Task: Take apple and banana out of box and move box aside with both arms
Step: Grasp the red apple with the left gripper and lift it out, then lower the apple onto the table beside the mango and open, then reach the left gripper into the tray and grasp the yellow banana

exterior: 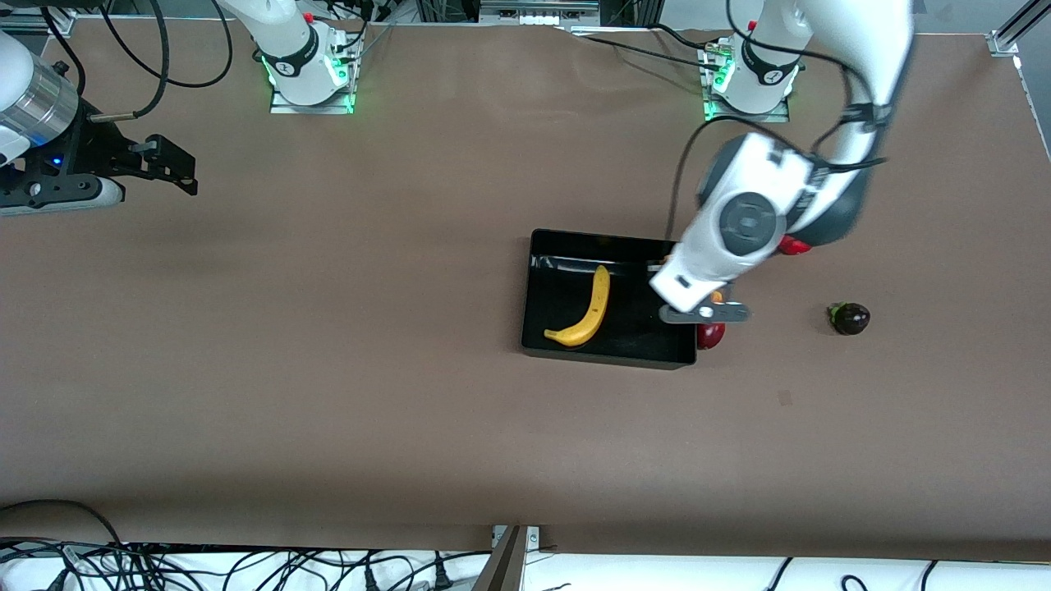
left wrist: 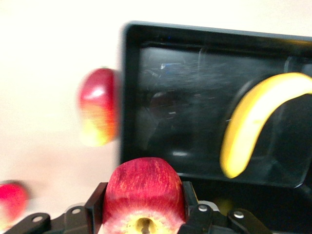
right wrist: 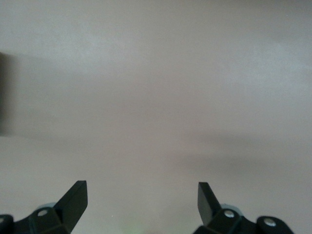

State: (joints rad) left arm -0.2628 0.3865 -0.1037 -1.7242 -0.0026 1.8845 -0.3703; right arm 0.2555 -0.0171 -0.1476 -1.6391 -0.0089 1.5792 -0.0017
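The black box (exterior: 538, 287) (left wrist: 127, 97) sits mid-table with the yellow banana (exterior: 589, 313) (left wrist: 253, 126) lying inside it. My left gripper (exterior: 711, 310) (left wrist: 144, 207) is shut on a red apple (left wrist: 144, 187) with a yellowish stem end, at the box's wall toward the left arm's end. In the front view the left hand hides almost all of this apple. My right gripper (exterior: 176, 168) (right wrist: 142, 192) waits open with nothing between its fingers, over bare table at the right arm's end.
A red-and-yellow mango rests on the table against the box's outer wall. Another red fruit (exterior: 793, 245) (left wrist: 10, 201) peeks from under the left arm. A dark purple round fruit (exterior: 850, 318) lies toward the left arm's end.
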